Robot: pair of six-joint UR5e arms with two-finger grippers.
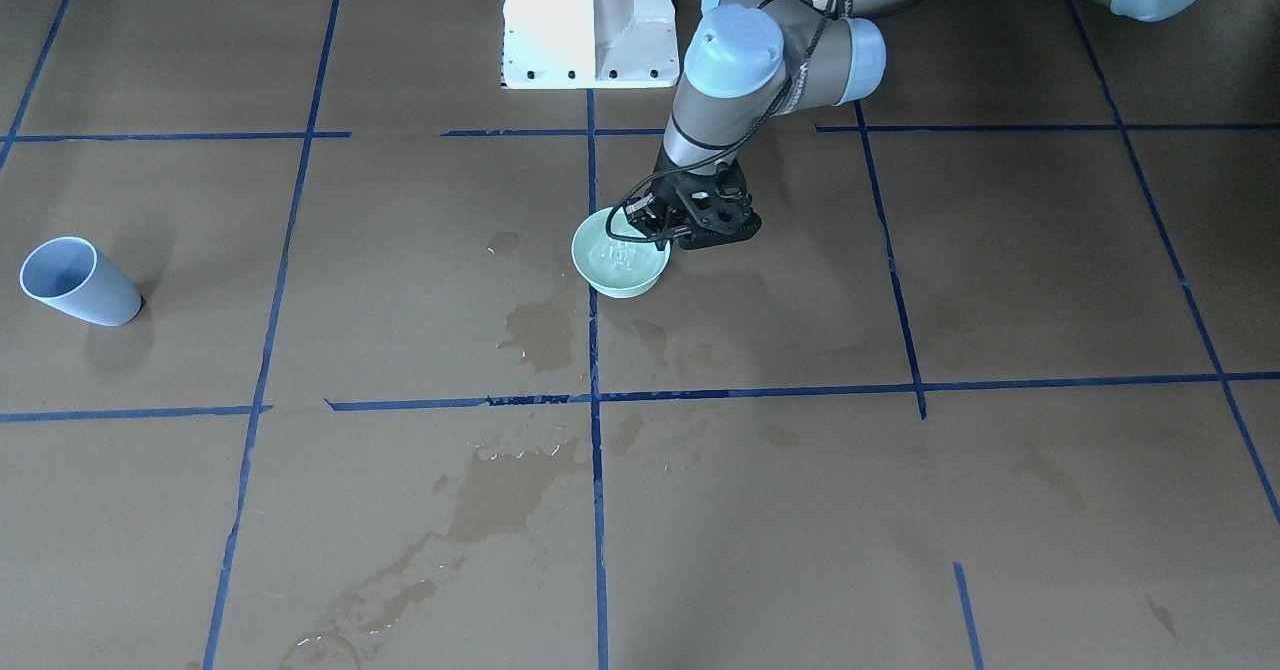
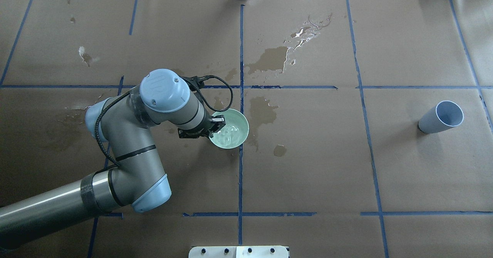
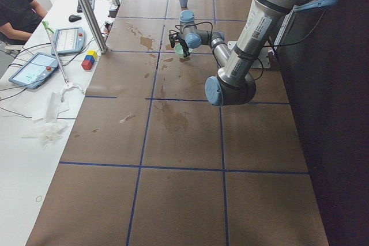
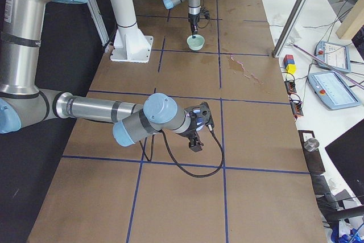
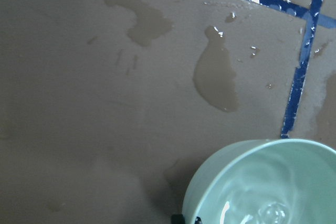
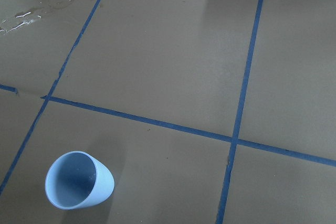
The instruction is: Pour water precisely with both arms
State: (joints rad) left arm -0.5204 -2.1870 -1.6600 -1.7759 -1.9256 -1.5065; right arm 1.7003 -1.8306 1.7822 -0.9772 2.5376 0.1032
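Left gripper (image 2: 214,128): clamped on the green bowl (image 2: 244,121) at its rim, 1 finger inside.
Water (image 2: 230,135): in that bowl, just beyond the fingers.
Right gripper (image 4: 195,139): open.
Cup (image 2: 441,117): well apart, looks empty.
Progress: I judge no pour made yet; setting the bowl down remains.

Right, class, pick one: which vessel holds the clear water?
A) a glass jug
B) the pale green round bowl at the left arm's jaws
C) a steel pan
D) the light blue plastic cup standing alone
B: clear rippled water glints inside the pale green round bowl, while the light blue plastic cup looks empty.
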